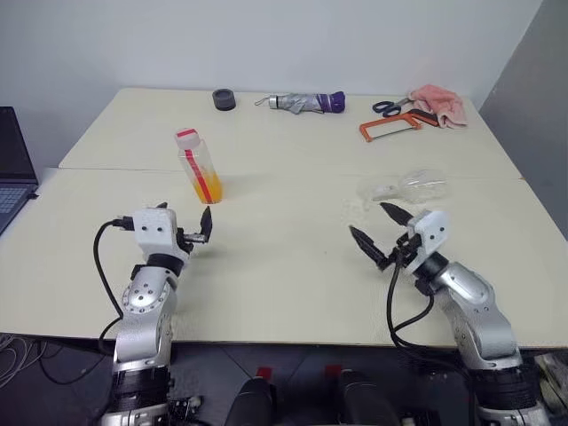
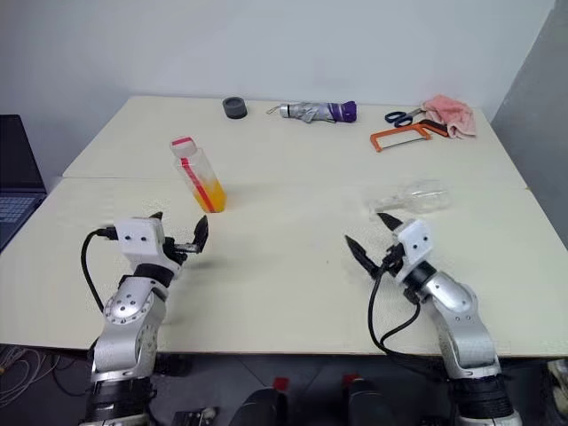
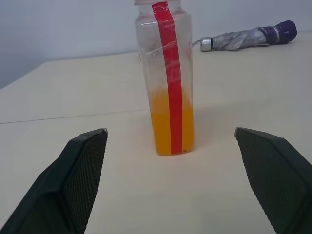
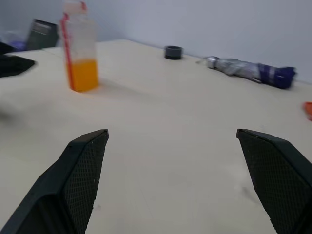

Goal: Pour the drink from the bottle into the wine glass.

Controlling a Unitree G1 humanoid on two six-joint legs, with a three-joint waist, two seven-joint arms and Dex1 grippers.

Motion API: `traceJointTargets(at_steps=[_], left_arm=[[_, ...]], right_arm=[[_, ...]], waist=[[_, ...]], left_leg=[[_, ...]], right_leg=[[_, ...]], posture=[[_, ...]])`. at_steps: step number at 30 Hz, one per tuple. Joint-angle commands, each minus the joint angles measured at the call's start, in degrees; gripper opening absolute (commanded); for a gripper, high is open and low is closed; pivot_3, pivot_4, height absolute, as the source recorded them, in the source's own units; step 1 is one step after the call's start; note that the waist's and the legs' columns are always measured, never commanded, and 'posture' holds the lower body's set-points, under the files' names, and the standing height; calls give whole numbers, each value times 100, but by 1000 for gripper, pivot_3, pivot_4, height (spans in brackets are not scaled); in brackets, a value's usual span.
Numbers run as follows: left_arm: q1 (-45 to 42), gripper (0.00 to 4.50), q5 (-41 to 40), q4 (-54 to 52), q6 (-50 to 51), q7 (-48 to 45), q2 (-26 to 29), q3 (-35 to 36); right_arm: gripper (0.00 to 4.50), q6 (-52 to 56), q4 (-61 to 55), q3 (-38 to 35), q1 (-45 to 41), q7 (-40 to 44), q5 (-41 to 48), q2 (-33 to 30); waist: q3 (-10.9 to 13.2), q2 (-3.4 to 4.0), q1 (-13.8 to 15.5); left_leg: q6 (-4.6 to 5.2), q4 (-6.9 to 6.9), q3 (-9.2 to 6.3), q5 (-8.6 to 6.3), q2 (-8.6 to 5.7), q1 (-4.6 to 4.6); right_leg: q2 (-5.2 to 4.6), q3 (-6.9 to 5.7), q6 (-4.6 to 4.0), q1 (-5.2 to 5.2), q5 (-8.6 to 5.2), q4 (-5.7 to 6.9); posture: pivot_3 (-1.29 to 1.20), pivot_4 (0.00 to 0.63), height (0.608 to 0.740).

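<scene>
Wide cream table (image 1: pixel 284 266) under everything. At the far edge: a folded umbrella (image 1: pixel 306 103), an orange-framed saw (image 1: pixel 390 130), a pink cloth (image 1: pixel 439 104), scissors (image 1: pixel 387 107) and a dark ring (image 1: pixel 224 99). The bottle (image 1: pixel 199 166) stands upright, left of centre, drink (image 1: pixel 206 187) in its lower part. The glass (image 1: pixel 410 187) lies on its side to the right. Left gripper (image 1: pixel 182 224) sits just short of the bottle, fingers spread, empty. Right gripper (image 1: pixel 377 232), near the glass, spread too, holding nothing.

Bottle (image 1: pixel 199 165) stands left on table (image 1: pixel 284 266); wine glass (image 1: pixel 415 186) lies right.
</scene>
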Motion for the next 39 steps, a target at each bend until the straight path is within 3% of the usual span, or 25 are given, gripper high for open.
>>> traceJointTargets(at_steps=[1,9,39], left_arm=[[-351,4485,13,132,164,28,89,10],[-1170,4485,98,1021,243,-46,248,-17],[-3643,4485,331,4336,-1012,-352,525,-182]], right_arm=[[4500,638,-514,190,-260,285,340,-207],[4500,1196,-668,383,-686,377,490,-254],[4500,1099,-477,470,-1122,237,295,130]], waist=[[0,0,3],[1,-1,3],[2,-3,-6]], left_leg=[[0,-1,-2,0,0,-1],[-1,1,-2,0,-7,-8],[-6,4,-5,4,-14,-25]], right_leg=[[0,-1,0,0,0,0],[-2,-3,0,-3,0,-3],[-3,-8,0,-19,1,-4]], posture=[[0,150,740],[0,150,740],[0,150,740]])
